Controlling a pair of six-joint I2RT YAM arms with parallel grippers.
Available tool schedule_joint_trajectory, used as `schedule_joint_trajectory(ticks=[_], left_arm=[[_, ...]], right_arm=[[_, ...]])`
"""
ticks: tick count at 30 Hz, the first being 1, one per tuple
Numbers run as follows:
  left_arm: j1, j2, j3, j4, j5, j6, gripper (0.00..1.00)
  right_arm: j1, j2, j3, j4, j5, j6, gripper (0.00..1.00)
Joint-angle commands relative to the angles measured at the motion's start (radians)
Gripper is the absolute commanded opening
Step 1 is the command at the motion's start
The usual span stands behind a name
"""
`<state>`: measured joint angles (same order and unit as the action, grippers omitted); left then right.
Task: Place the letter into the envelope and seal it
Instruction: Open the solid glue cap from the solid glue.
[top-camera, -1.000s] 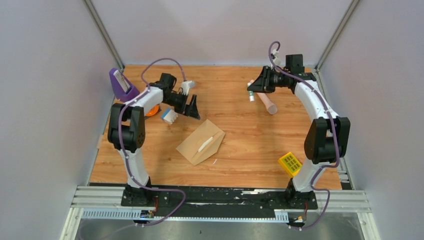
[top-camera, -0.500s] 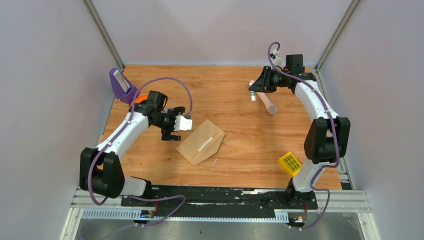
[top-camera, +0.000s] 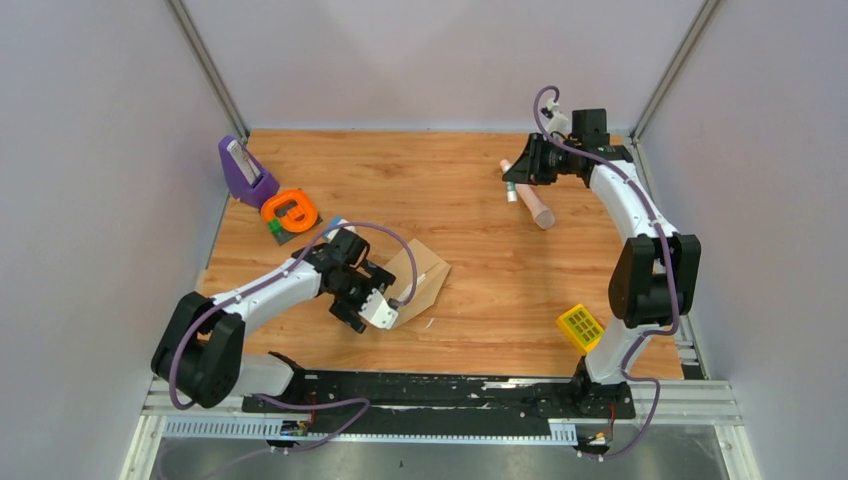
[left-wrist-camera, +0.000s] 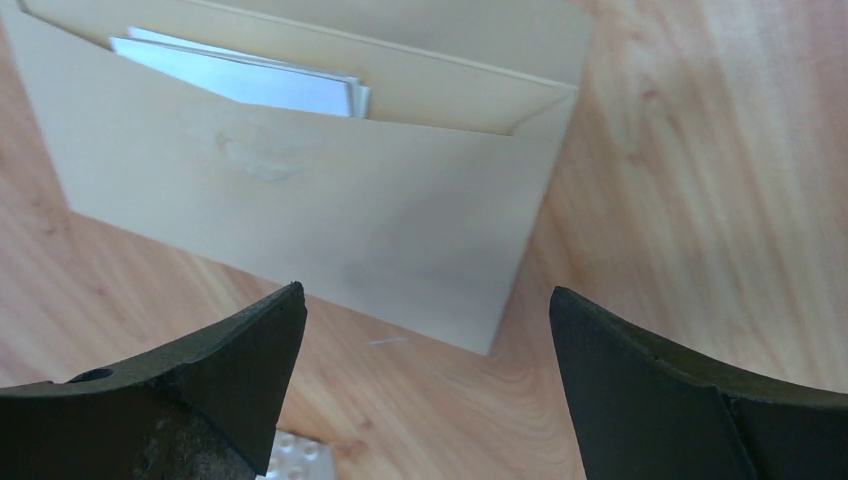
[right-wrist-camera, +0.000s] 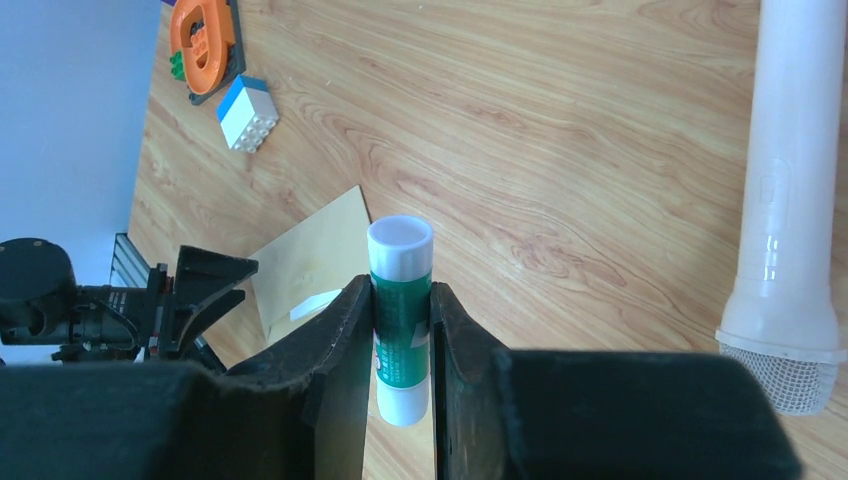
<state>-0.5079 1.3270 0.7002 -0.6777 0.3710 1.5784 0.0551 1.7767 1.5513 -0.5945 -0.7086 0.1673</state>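
The letter (left-wrist-camera: 250, 80) sits inside the envelope (left-wrist-camera: 300, 220); sealing is not yet done. Left fingers (left-wrist-camera: 230, 360) hang spread, empty; right fingers (right-wrist-camera: 340, 340), at 1 o'clock, clench a glue stick (right-wrist-camera: 400, 300).

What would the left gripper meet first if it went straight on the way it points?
Most likely the envelope, near its closest edge, framed by the open left gripper. Depth is unclear; it might land on the table just short of it.

The top external camera looked down from above the near edge over the whole table (top-camera: 470, 200). The left wrist camera sat close above the envelope (left-wrist-camera: 300, 220). From far right, the right wrist camera faced near-left, sharing that envelope.
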Motion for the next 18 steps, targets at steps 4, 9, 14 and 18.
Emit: schedule_joint_trajectory(ticks=[4,9,14,18], left_arm=[[-0.092,0.006,-0.088,0.311,-0.12,-0.048,1.0],[-0.149,0.021,-0.09,0.261,-0.093,-0.066,1.0],[-0.192,0.053,-0.05,0.222,-0.039,-0.148,1.0],[-0.264,0.092,0.01,0.203,0.0,-0.231,1.0]], right_arm=[[-0.013,-0.02,0.029,0.003,0.025,-0.032,0.0],[-0.021,-0.013,0.032,0.001,0.013,-0.028,0.0],[-0.026,-0.002,0.035,-0.004,0.009,-0.025,0.0],[-0.032,-0.002,0.039,-0.004,0.009,-0.023,0.0]])
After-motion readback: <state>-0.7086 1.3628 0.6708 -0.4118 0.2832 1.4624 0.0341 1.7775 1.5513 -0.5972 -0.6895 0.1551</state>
